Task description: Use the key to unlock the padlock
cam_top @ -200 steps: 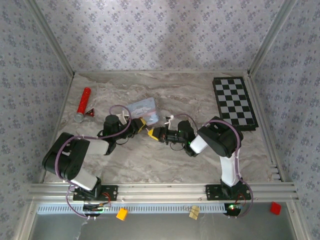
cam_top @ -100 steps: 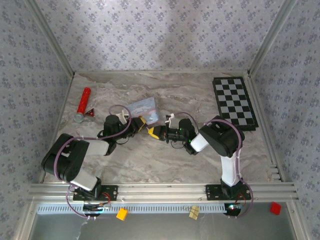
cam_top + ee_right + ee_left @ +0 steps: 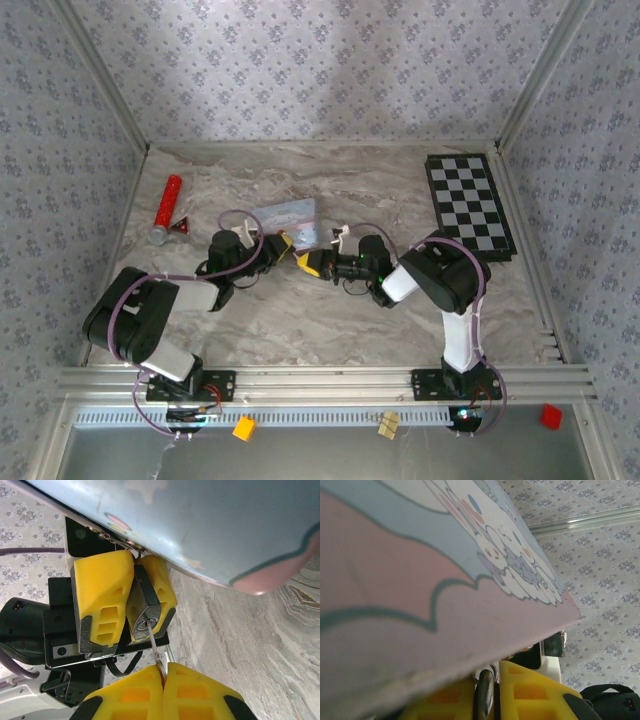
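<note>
The left gripper (image 3: 135,597) clamps the padlock (image 3: 146,616) mid-table. From three o'clock, the right gripper (image 3: 164,687) pinches the key (image 3: 155,649), tip meeting the keyway. This looks like the insertion step; next likely needs a straight push, then a twist.

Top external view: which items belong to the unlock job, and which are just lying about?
Job: padlock, key, left gripper gripping the padlock, right gripper gripping the key.
Lying about: pale blue tin, red cylinder, small red triangular piece, chessboard.
</note>
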Controlling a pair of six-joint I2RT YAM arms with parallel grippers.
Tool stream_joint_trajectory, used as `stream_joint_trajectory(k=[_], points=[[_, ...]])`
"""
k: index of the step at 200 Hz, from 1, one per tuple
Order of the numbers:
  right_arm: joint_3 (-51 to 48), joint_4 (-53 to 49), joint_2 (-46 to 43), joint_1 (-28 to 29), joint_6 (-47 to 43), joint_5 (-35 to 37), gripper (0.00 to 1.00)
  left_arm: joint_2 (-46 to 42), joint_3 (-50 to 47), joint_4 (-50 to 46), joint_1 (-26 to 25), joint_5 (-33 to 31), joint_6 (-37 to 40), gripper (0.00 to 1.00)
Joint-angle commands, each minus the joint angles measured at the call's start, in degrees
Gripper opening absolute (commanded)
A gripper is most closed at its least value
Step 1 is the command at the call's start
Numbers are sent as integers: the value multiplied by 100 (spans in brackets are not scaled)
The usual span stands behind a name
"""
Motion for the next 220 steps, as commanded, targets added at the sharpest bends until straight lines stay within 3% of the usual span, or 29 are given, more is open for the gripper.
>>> stream_joint_trajectory(k=[1, 73, 158, 220], points=[[156, 329, -30, -123, -27, 518, 0, -47, 45, 305, -291, 776, 58, 0], [240, 243, 178, 103, -54, 540, 0, 300, 327, -76, -463, 959, 256, 0], [-50, 338, 102, -341, -122, 371, 0, 387, 435, -299, -489, 1311, 435, 0], [219, 338, -22, -82, -15, 479, 0, 496, 497, -237, -730, 1051, 426, 1]])
